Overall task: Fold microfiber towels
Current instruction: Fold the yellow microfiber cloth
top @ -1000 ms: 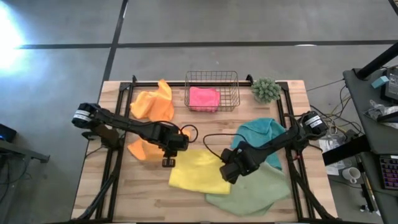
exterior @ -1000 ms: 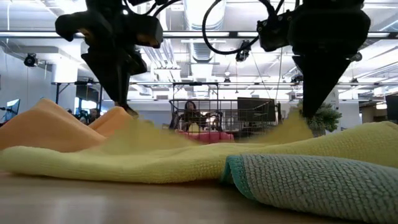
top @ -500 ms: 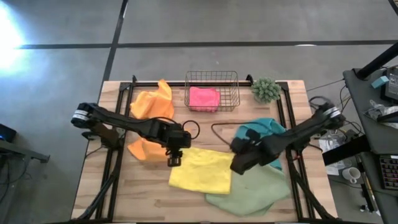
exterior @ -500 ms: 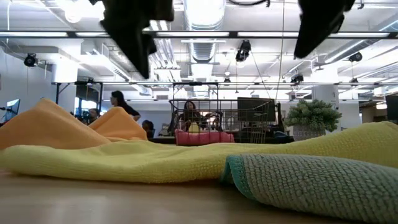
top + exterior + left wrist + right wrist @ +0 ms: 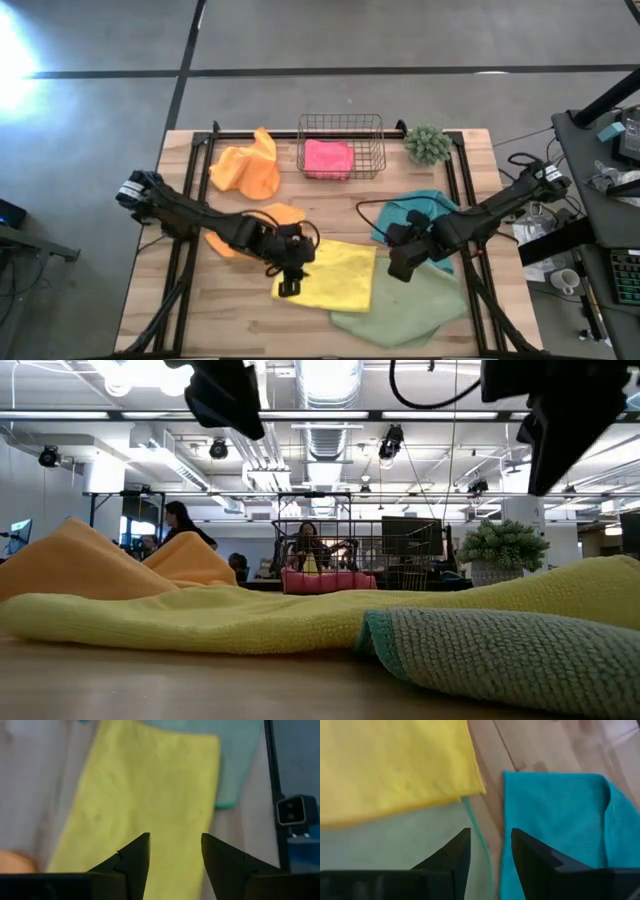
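The left gripper (image 5: 289, 287) hangs spread and empty over the near left edge of the yellow towel (image 5: 335, 277). The right gripper (image 5: 399, 268), also spread and empty, hovers just beyond that towel's right edge, above the green towel (image 5: 405, 308) and beside the teal towel (image 5: 415, 215). A wire basket (image 5: 341, 146) holds the pink towel (image 5: 328, 158). Two orange towels (image 5: 248, 168) lie on the wooden table (image 5: 180, 300).

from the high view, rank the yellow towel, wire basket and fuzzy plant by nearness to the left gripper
1. yellow towel, directly under the left gripper.
2. wire basket, at the table's far edge, middle.
3. fuzzy plant, far right corner.
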